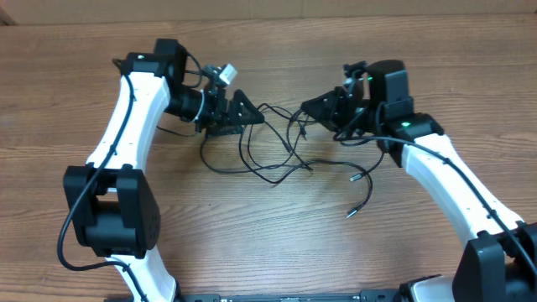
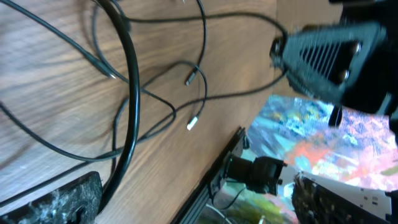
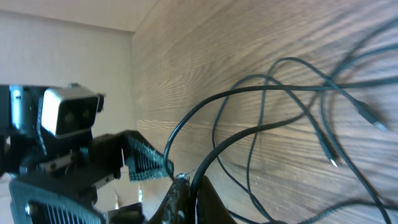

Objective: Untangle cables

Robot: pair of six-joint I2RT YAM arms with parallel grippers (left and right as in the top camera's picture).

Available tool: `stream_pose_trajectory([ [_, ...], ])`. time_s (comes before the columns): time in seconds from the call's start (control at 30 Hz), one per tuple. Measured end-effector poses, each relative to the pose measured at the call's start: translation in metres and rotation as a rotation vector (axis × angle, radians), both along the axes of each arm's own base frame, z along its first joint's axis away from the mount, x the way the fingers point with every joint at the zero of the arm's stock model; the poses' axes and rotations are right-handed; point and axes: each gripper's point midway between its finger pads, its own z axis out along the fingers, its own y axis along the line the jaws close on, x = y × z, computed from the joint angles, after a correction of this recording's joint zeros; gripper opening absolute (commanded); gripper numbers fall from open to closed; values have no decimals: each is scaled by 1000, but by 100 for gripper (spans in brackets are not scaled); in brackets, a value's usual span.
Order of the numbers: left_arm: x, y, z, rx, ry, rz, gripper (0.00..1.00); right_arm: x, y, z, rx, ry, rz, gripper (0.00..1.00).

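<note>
Right gripper (image 3: 185,186) pinched closed on the cables (image 1: 277,159). Left gripper (image 1: 250,117) spread wide beside the tangle, nothing clamped.

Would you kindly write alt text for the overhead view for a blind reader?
Thin black cables lie tangled on a wooden table. The left gripper, open, and the right gripper, shut on a strand, flank the tangle.
</note>
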Motion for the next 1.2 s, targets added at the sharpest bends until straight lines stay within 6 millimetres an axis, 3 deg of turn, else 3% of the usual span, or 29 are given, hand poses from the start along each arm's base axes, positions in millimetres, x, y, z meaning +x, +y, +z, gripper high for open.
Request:
stream_pose_trajectory([
  [0.17, -16, -25, -2, 14, -6, -84, 89, -3, -18, -11, -12, 74, -32, 4],
  [0.3, -24, -30, -24, 178, -6, -124, 91, -11, -33, -33, -102, 157, -88, 4],
  [0.33, -26, -26, -32, 251, 3, -121, 96, -14, -38, -39, -131, 177, -99, 4],
  [0.4, -27, -9, -52, 445, 23, -94, 99, -24, -51, -55, -222, 229, -122, 4],
  [0.5, -27, 39, -73, 794, 63, -2, 99, -37, -67, -72, -327, 290, -151, 4],
  [0.63, -16, 93, -78, 1088, 63, 155, 100, -49, -83, -84, -420, 343, -173, 4],
  [0.73, -7, 117, -76, 1163, 69, 258, 100, -53, -87, -86, -444, 355, -177, 4],
  [0.8, 0, 128, -77, 1148, 82, 318, 100, -54, -88, -87, -451, 361, -176, 4],
  [0.87, 7, 126, -79, 1046, 91, 320, 99, -56, -87, -88, -449, 367, -171, 4],
  [0.97, 14, 102, -74, 773, 72, 229, 100, -60, -86, -88, -447, 383, -163, 4],
  [1.07, 19, 72, -51, 428, 33, 155, 100, -64, -85, -89, -440, 400, -153, 4],
  [1.2, 23, 54, -22, 163, 11, 147, 92, -66, -79, -86, -405, 410, -136, 4],
])
